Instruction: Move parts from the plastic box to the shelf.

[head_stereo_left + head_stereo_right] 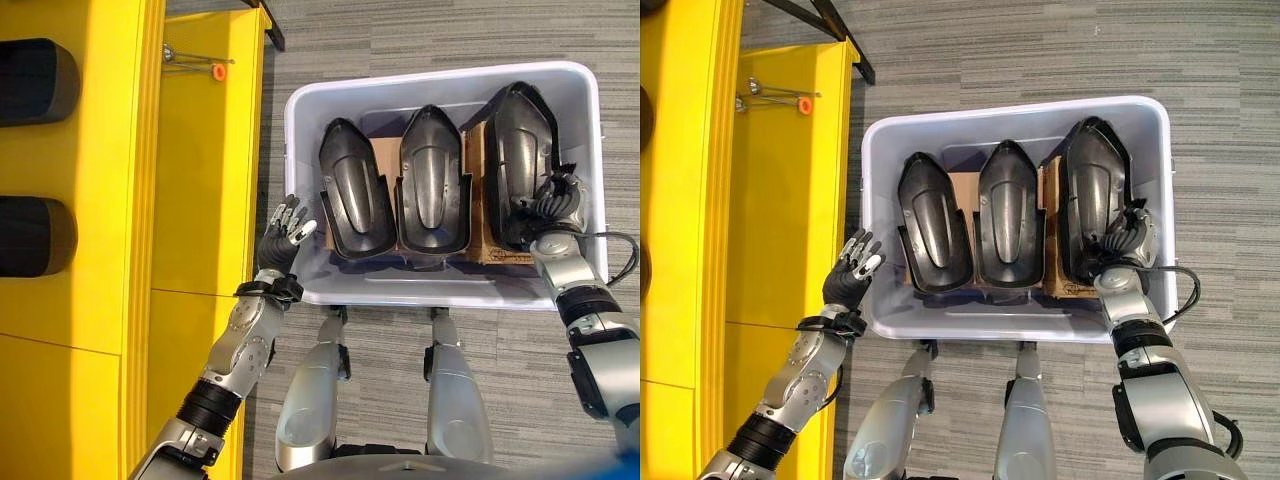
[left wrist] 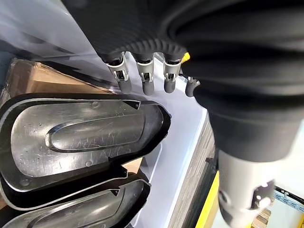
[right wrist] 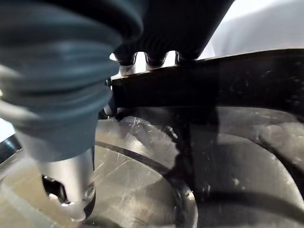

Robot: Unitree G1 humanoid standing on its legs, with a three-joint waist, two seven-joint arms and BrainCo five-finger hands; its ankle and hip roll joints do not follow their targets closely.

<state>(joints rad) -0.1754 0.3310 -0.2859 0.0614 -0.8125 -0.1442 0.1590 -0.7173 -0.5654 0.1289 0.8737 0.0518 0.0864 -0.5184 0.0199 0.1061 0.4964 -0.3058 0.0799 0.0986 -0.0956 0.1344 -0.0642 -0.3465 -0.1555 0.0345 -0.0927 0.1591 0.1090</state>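
Standing side by side in the white plastic box [image 1: 300,110], three black moulded parts [image 1: 430,180], the right hand [image 1: 556,200] at the rightmost part [image 1: 515,150], the left hand [image 1: 283,238] open at the box wall.

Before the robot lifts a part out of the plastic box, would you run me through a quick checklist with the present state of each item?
1. Right hand on the rightmost part: ok, fingers at its edge.
2. Grip firm enough to lift: cannot tell, fingertips hidden behind the rim.
3. Left hand free: ok, open beside the plastic box, outside its left wall.
4. Other two parts clear of the rightmost one: cannot tell, they sit close.
5. Yellow shelf has room: ok, bare surface beside the box.
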